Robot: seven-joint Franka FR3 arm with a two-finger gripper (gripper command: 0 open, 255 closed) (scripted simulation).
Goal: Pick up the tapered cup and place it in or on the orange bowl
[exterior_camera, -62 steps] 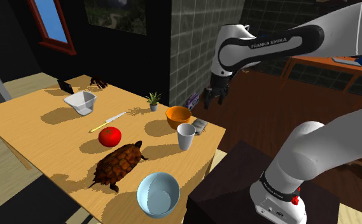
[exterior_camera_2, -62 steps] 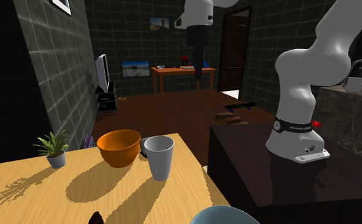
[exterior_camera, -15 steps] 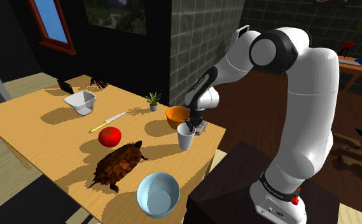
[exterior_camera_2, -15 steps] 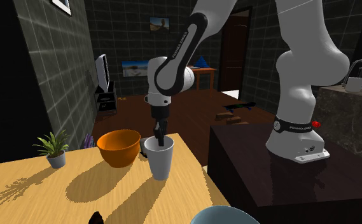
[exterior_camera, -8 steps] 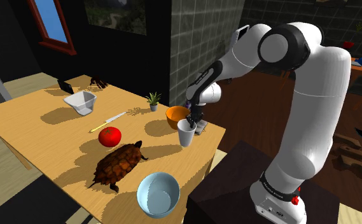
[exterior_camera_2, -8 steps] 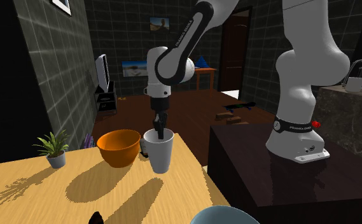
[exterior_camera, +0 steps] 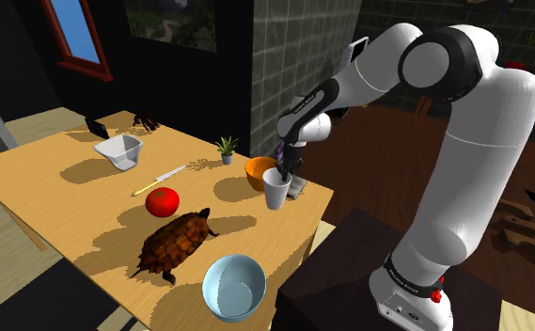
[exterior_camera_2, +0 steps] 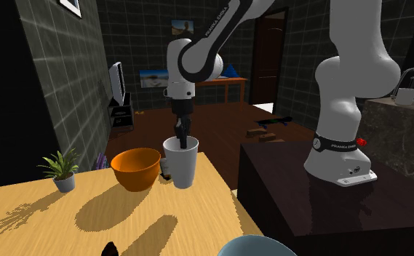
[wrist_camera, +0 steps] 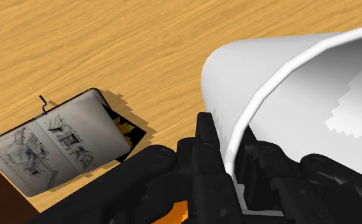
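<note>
Forearm (exterior_camera: 336,94) sloping down, your gripper (exterior_camera: 285,175) pointed straight at the wooden table (exterior_camera: 68,179). Its jaws pinched the rim of the white tapered cup (exterior_camera_2: 182,166), which hung just above the tabletop beside the orange bowl (exterior_camera_2: 135,168).

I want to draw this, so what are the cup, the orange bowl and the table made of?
The cup: plain matte white, material can't be told. The orange bowl: smooth with a soft sheen, maybe ceramic or plastic. The table: light matte wood; grain lines show in the wrist view.
</note>
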